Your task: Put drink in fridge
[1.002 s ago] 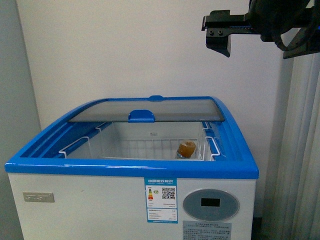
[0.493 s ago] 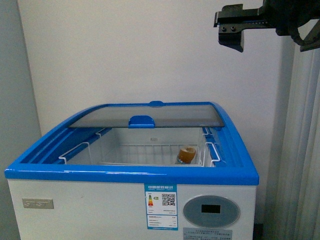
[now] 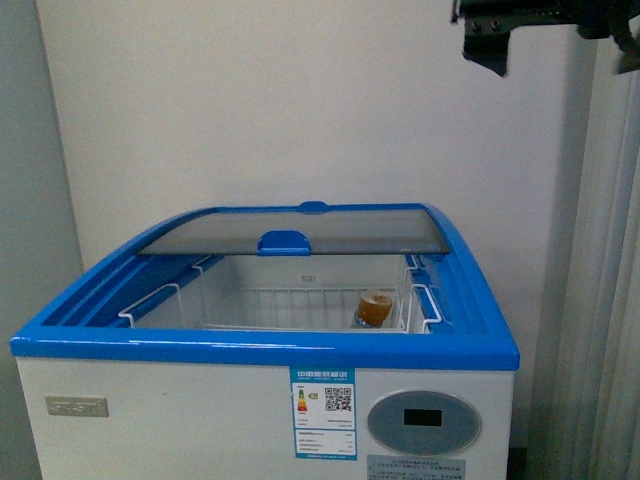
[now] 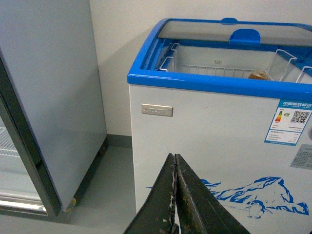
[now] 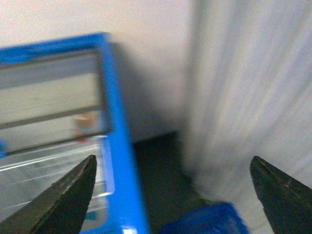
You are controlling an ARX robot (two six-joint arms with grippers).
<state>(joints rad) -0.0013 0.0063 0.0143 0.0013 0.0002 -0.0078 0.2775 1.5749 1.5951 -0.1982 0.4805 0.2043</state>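
The fridge [image 3: 265,345] stood with its curved glass lid [image 3: 300,232] slid to the far half, leaving the near half of the blue rim open to the air. Inside, a white wire basket [image 3: 300,305] hung along the rim, and the drink [image 3: 372,309] lay in its right far corner, close beside the basket's right wall, only its amber body showing above the front rim. The rest of the basket floor to the left was bare wire. A blue lid handle [image 3: 284,241] sat at the lid's near edge, about midway across.

The right hand [image 3: 487,40] hung high at the upper right, well above the fridge and clear of the rim, near a pale curtain [image 3: 610,300] on the right. In the blurred right wrist view its fingers [image 5: 66,195] were spread wide with nothing between them, the fridge's right edge below.

The left hand [image 4: 175,195] sat low in front of the fridge's white face, its fingers pressed together and holding nothing. A tall grey cabinet [image 4: 48,97] stood to the left, with a strip of grey floor [image 4: 105,195] between it and the fridge.
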